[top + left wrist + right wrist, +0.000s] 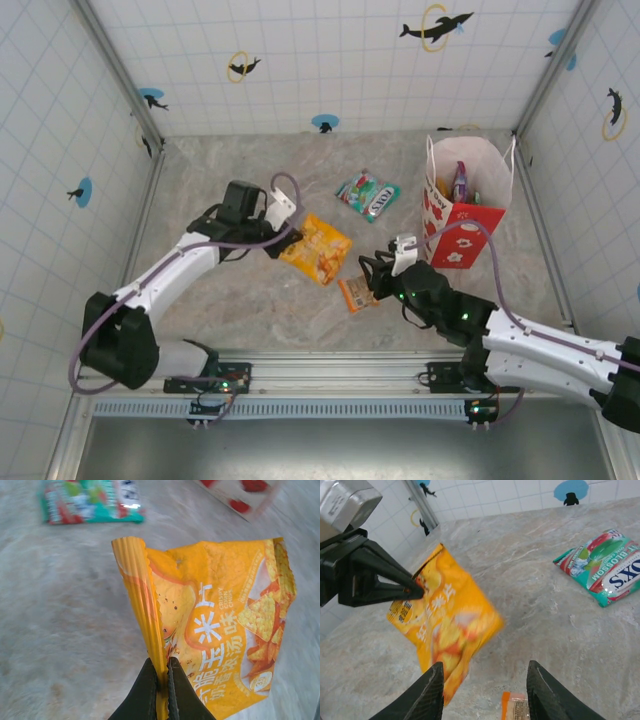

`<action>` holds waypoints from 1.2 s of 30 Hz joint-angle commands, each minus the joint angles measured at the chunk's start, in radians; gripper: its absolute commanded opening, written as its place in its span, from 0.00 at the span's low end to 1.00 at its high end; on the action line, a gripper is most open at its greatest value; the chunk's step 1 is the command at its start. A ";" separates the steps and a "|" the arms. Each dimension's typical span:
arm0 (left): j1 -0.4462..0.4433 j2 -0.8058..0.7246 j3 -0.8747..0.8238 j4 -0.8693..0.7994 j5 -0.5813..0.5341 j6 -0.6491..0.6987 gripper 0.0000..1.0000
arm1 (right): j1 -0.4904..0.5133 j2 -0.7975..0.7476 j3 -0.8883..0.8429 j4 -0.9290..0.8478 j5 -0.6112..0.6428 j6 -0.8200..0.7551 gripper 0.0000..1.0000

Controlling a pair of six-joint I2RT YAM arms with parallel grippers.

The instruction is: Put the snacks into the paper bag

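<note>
Item 1. Left gripper (272, 243): fingers closed tight on the crimped edge seam of the yellow pouch (316, 248), the seam pinched between both tips in the left wrist view (160, 672).

Item 2. Yellow pouch (220, 625): hangs tilted from that 1 pinched edge, near table (250, 290) centre. It is blurred in the right wrist view (447, 625); whether its low corner touches the table cannot be told.

Item 3. Right gripper (375, 282): fingers partly open (484, 664), holding nothing, poised well above the table.

Item 4. Orange bar (516, 707): flat on the table, just beside the pouch's near corner.

Item 5. Teal packet (368, 196): flat on the table, beyond the pouch, apart from both grippers.

Item 6. Paper bag (465, 230): upright at the far right, mouth open, well apart from the pouch. A purple packet (460, 182) and others stand inside.
</note>
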 commanded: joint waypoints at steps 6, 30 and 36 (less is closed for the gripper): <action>-0.082 -0.118 -0.072 -0.087 0.087 0.350 0.00 | -0.035 0.109 0.147 -0.176 -0.214 -0.115 0.50; -0.188 -0.132 -0.106 -0.020 0.002 0.345 0.00 | -0.128 0.290 0.162 -0.133 -0.617 -0.015 0.24; -0.188 -0.117 -0.093 0.010 -0.052 0.276 0.17 | -0.139 0.244 0.159 -0.134 -0.583 -0.017 0.00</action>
